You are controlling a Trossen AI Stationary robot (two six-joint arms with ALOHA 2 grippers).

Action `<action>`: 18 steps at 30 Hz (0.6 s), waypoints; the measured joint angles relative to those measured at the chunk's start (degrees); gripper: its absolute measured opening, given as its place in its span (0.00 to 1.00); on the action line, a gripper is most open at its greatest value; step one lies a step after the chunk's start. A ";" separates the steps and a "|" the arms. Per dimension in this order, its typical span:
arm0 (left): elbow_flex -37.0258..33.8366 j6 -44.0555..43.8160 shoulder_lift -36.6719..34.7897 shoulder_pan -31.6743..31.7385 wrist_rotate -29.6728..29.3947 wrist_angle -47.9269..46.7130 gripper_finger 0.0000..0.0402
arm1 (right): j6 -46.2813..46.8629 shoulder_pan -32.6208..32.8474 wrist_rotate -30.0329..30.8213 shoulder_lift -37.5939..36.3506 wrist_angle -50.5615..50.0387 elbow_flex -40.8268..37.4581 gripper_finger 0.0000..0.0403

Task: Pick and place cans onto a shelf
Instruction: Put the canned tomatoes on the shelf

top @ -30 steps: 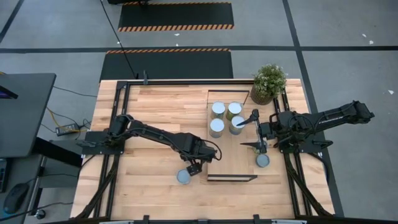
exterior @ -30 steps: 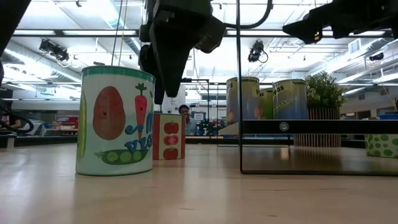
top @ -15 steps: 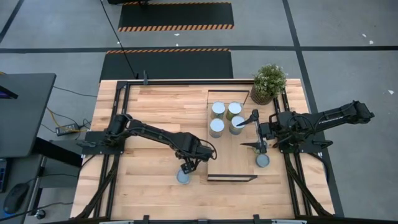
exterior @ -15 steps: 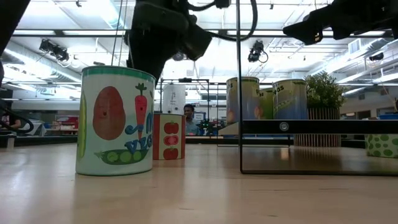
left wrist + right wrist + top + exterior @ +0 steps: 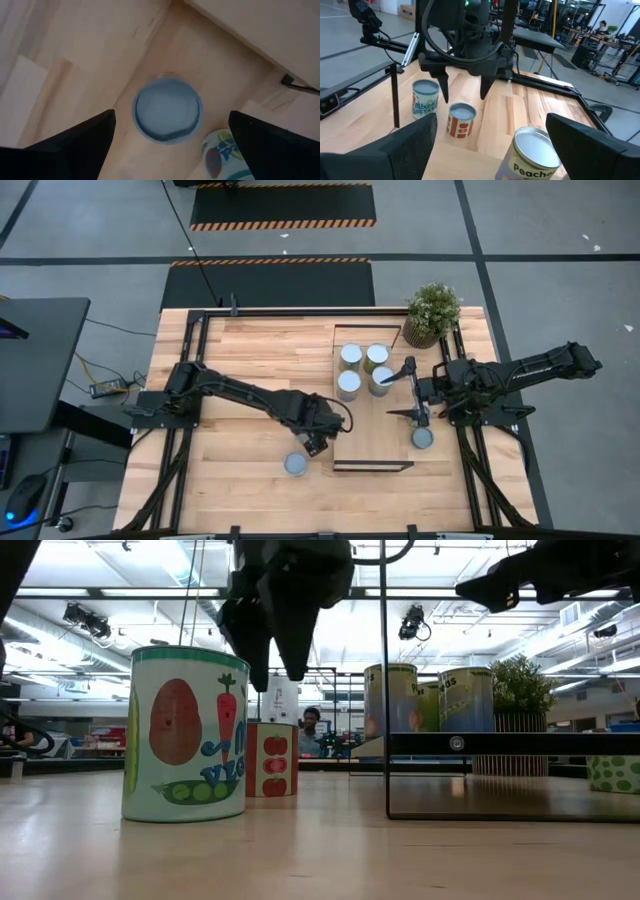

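My left gripper (image 5: 316, 442) is open and points down above a small red-patterned can (image 5: 461, 119). In the left wrist view the can's pale blue top (image 5: 167, 110) lies between and below the two fingers, which do not touch it. The can stands on its base on the table, left of the shelf (image 5: 372, 425). A vegetable-print can (image 5: 295, 465) stands nearer the front edge. Several cans (image 5: 362, 370) stand on the shelf's far end. My right gripper (image 5: 401, 390) is open and empty, raised over the shelf's right side.
Another can (image 5: 423, 438) stands on the table just right of the shelf, below my right arm. A potted green plant (image 5: 432, 313) stands at the far right corner. The shelf's black frame (image 5: 386, 690) rises close beside my left gripper. Bare tabletop (image 5: 230, 370) lies left of the shelf.
My left gripper has swung a little toward the table's left edge, then back toward the shelf. It has turned about its wrist and now stands with both fingers pointing down over the red-patterned can. The cans have kept still.
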 joint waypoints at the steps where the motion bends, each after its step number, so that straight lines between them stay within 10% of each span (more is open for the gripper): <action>1: 0.00 -0.61 0.02 0.00 -0.01 -0.11 0.98 | 0.00 0.00 -0.31 0.00 0.06 0.00 0.95; 18: -0.01 -7.86 4.99 3.91 6.62 1.72 0.99 | -0.48 0.04 -1.14 0.00 0.70 0.00 0.95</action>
